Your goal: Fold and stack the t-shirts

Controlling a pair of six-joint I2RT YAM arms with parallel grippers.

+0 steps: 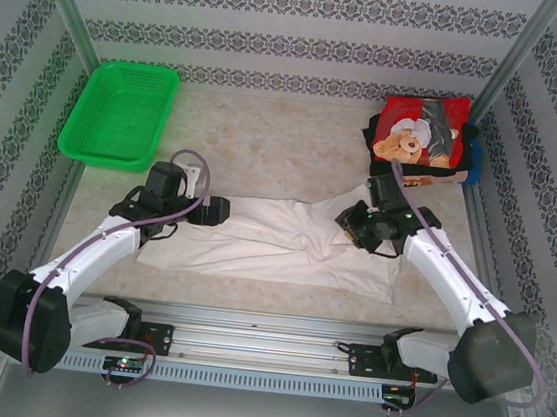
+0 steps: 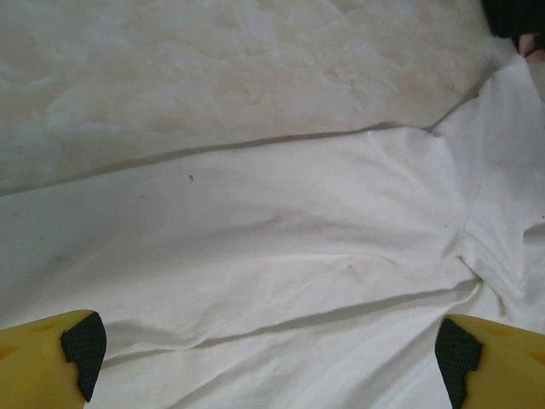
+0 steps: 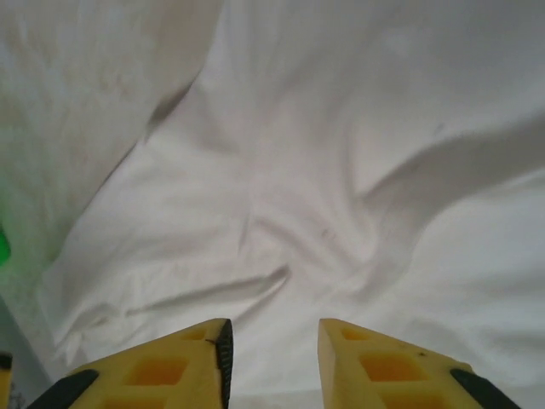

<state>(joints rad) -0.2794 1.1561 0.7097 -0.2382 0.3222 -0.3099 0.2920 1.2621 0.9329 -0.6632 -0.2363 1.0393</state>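
1. White cloth: the large white shirt (image 1: 275,240) lies spread, with some creases, across the near middle of the bench (image 1: 286,139), closer to the near edge than to the far one.
2. The left tool (image 1: 216,209) sits well above the shirt's left end. In the left wrist view its fingers (image 2: 81,345) stand wide apart, nothing between them, with the shirt (image 2: 255,239) below and bare bench (image 2: 213,68) beyond its edge.
3. The right tool (image 1: 352,227) is over the shirt's right part, where the cloth bunches up. In the right wrist view this tool (image 3: 272,349) has its fingers a small gap apart, not clamped on anything, above rumpled cloth (image 3: 324,170).
4. A stack of folded shirts (image 1: 422,139) sits in the far right corner of the bench, a red teddy-bear shirt (image 1: 420,116) on top, with black and blue cloth beneath.
5. A green basket (image 1: 118,115) stands in the far left corner.
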